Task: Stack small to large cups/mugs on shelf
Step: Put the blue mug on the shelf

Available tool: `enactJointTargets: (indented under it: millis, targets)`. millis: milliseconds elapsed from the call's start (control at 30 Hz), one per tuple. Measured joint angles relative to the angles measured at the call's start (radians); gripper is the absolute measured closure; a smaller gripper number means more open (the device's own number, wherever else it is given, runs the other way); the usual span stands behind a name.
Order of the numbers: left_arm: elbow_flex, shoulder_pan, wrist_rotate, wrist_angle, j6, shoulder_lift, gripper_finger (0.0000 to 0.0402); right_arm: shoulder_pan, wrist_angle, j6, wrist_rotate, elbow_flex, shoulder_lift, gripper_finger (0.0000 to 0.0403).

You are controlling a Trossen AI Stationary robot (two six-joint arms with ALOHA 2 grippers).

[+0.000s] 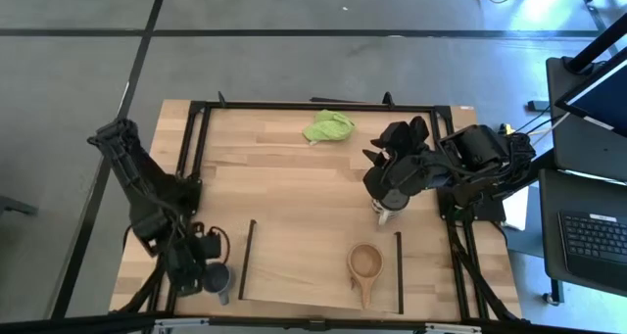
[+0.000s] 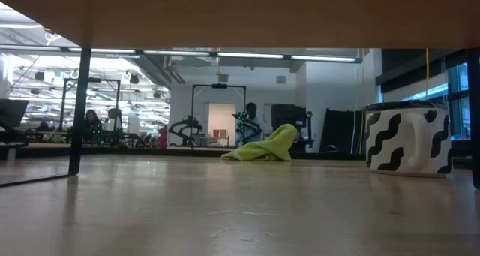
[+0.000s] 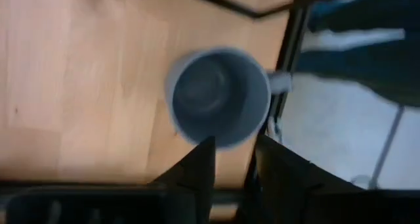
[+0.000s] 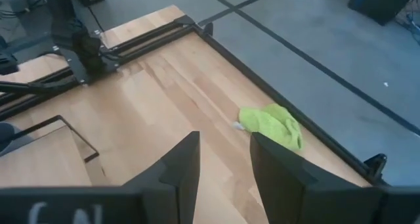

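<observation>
Mugs break if dropped, so with your left gripper [image 3: 234,159], fingers apart above the blue-grey mug [image 3: 218,96] beside the shelf [image 1: 313,265], pinch its hard rim, while your right gripper [image 4: 225,159] waits open.

It looked like a robotics lab in an open office hall: a black-framed wooden table [image 1: 294,177] stood on grey floor marked with dark tape lines [image 1: 147,40], another robot arm rig [image 2: 184,128] and long ceiling strip lights [image 2: 255,55] beyond.
</observation>
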Motion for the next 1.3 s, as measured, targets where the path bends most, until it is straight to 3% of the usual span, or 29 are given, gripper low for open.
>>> enactJointTargets:
  millis: [100,300,567,800,933,1200,1300]
  targets:
    - [0.0,-0.025,-0.069,0.021,-0.068,0.039,0.0266,0.0,0.0,-0.023,0.0,0.0,0.0,0.0267]
    - [0.0,-0.039,-0.112,-0.033,-0.101,0.12,0.0224,0.0,0.0,-0.051,-0.001,0.0,0.0,0.0267]
    - [-0.001,-0.073,-0.218,-0.08,-0.085,0.143,0.0215,0.0,-0.001,-0.052,-0.017,0.0,0.0,0.0267]
    - [-0.069,-0.135,-0.152,-0.048,-0.145,0.144,0.0215,0.0,-0.003,-0.05,-0.017,0.0,0.0,0.0267]
    - [-0.082,-0.154,-0.179,-0.036,-0.188,0.143,0.0216,-0.002,-0.003,-0.048,-0.017,0.0,0.0,0.0267]
    - [-0.159,-0.155,-0.168,0.176,-0.286,0.143,0.0216,-0.009,-0.003,-0.046,-0.012,0.0,0.0,0.0267]
    - [-0.189,-0.156,-0.167,0.185,-0.353,0.143,0.0216,-0.009,-0.003,-0.046,-0.013,0.0,0.0,0.0267]
